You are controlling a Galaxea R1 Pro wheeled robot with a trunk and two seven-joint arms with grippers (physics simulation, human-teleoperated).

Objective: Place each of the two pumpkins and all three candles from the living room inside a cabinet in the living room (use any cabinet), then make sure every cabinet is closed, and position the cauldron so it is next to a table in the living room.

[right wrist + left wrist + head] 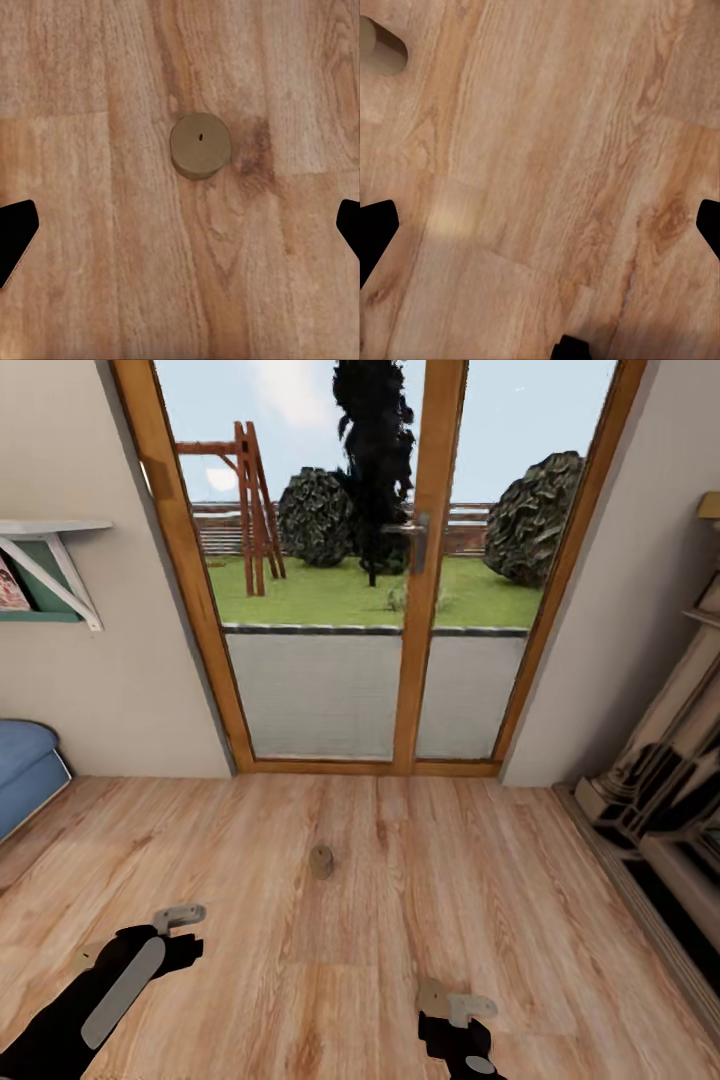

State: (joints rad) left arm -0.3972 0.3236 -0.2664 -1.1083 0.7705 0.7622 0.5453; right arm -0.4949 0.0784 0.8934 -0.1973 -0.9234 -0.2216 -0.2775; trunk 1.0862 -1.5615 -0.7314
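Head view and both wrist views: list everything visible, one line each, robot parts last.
candles: three, tan, upright on the floor, one ahead of the grippers, one by the left arm, one by the right gripper.
floor: one, light wood planks.
glass doors: pair, orange-wood frames, straight ahead, garden behind.
shelf: one, white bracket with green back, left wall.
blue cushion: one, far left edge.
fireplace: one, cream, right edge.
left gripper: one, black arm, black fingers, open.
right gripper: one, same colours, open.
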